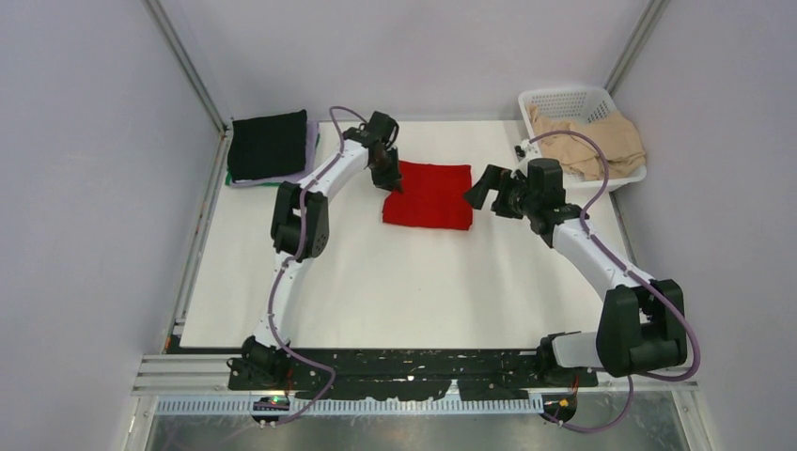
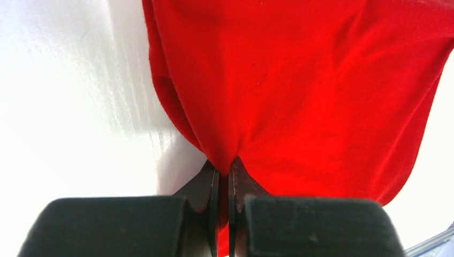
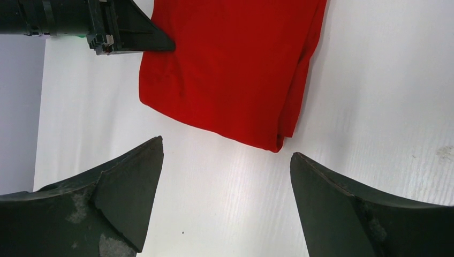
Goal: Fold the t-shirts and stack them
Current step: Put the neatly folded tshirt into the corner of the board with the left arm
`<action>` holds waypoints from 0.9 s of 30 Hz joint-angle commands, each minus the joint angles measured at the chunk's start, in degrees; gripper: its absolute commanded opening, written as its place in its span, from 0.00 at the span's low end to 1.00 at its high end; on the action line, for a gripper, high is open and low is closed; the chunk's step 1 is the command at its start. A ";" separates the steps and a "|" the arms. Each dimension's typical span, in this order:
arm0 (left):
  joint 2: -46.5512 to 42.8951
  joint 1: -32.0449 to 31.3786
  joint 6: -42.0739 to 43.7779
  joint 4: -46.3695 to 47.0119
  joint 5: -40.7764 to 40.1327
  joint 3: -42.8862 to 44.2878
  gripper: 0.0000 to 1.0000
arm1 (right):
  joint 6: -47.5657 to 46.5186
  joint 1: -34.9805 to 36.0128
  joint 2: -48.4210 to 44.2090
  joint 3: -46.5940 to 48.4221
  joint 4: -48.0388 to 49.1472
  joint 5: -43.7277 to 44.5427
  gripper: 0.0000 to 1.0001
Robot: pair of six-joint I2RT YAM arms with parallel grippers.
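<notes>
A folded red t-shirt (image 1: 429, 194) lies flat at the middle back of the table. My left gripper (image 1: 387, 178) is shut on its left edge; in the left wrist view the red cloth (image 2: 300, 80) is pinched between the two fingers (image 2: 224, 170). My right gripper (image 1: 479, 191) is open and empty, just off the shirt's right edge; its view shows the red shirt (image 3: 230, 64) ahead of the spread jaws (image 3: 227, 154). A stack with a black shirt (image 1: 269, 144) on top of lavender and green ones sits at the back left. Beige shirts (image 1: 592, 141) fill the basket.
A white lattice basket (image 1: 564, 100) stands at the back right corner. The left arm's fingers (image 3: 134, 37) show at the top left of the right wrist view. Grey walls enclose the white table (image 1: 395, 291) on three sides.
</notes>
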 commanded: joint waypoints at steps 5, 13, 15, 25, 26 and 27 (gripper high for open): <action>-1.42 -0.03 7.15 -8.70 -15.28 4.31 0.00 | -2.06 -1.12 -4.56 -1.02 1.43 1.79 0.96; -5.66 0.40 21.38 -8.29 -33.72 2.35 0.00 | -2.98 -1.10 -6.42 -1.71 1.49 4.49 0.95; -6.69 0.41 25.15 -7.37 -40.27 1.56 0.00 | -3.36 -1.03 -6.76 -1.92 1.58 5.31 0.95; -10.82 2.25 42.67 2.98 -57.80 -0.51 0.00 | -4.01 -1.17 -7.28 -2.46 1.96 8.45 0.95; -11.28 2.55 44.33 4.35 -58.51 -0.67 0.00 | -4.02 -1.14 -7.34 -2.49 1.96 8.77 0.95; -11.53 2.93 45.91 5.52 -58.91 -0.61 0.00 | -4.10 -1.11 -7.36 -2.51 1.96 9.12 0.95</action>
